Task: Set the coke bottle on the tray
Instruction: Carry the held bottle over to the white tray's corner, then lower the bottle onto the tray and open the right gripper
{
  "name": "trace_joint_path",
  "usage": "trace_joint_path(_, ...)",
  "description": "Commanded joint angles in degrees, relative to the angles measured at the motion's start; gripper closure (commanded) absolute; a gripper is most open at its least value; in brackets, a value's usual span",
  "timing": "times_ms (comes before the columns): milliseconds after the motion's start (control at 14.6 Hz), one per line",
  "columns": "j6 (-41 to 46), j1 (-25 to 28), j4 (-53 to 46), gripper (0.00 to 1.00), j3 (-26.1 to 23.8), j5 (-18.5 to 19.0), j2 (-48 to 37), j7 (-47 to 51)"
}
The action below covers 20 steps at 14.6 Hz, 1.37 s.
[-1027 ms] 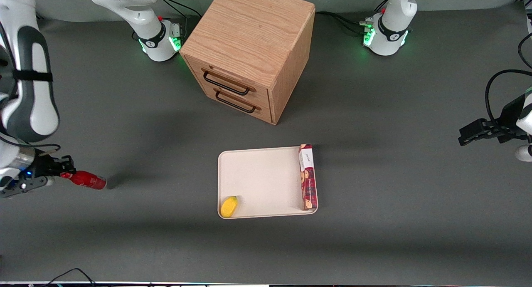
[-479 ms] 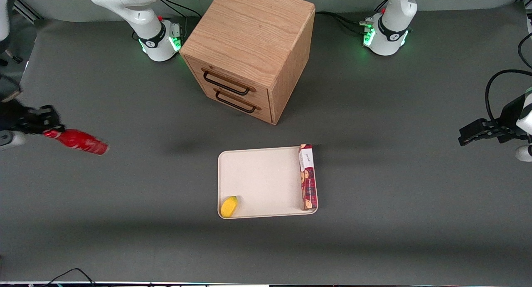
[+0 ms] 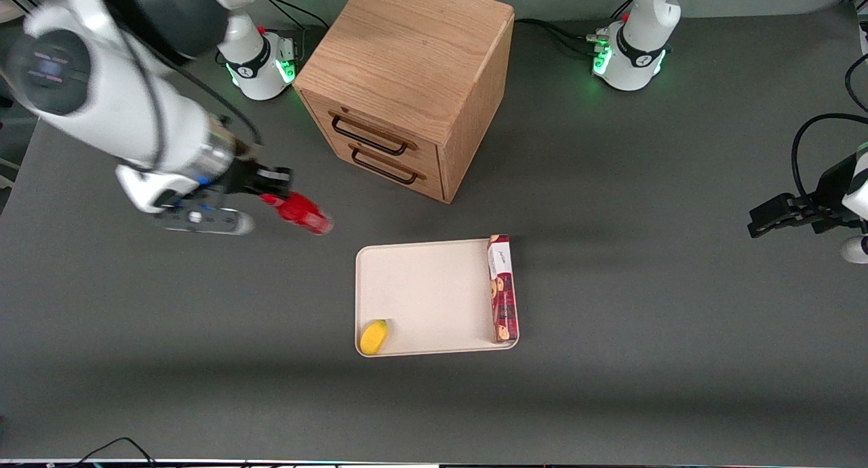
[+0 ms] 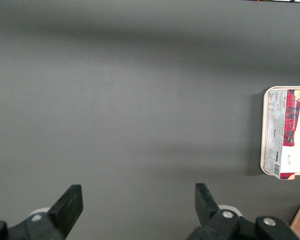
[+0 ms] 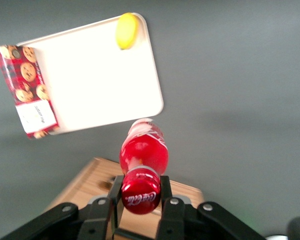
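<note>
The working arm is stretched low over the table (image 3: 169,332), its end effector (image 3: 271,190) pinching the coke bottle (image 3: 302,215) by the capped neck, so that the bottle is held in the air, tilted, body pointing toward the tray (image 3: 427,291). The bottle is carried near the tray's corner on the cabinet (image 3: 407,81) side, apart from the rim and not yet over it. On the tray, a yellow object (image 3: 374,336) is lodged in one corner and a biscuit box (image 3: 503,288) is laid along one edge, with bare tray surface between them.
</note>
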State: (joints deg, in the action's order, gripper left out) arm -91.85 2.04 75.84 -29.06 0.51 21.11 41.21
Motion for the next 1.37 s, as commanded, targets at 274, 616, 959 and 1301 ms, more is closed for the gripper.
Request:
trace_joint_path(274, -21.5, 0.6, 16.8, 1.0, -2.3, 9.5, 4.1, 14.1)
trace_joint_path(616, -26.4, 0.6, 17.3, 0.99, -4.9, 17.3, 9.6, 22.4)
trace_joint_path(959, -24.4, 0.6, 15.0, 0.0, -5.1, 18.4, 9.3, 21.9)
trace_joint_path(1301, -2.5, -0.5, 0.0, 0.0, -7.1, 17.7, 3.1, 11.9)
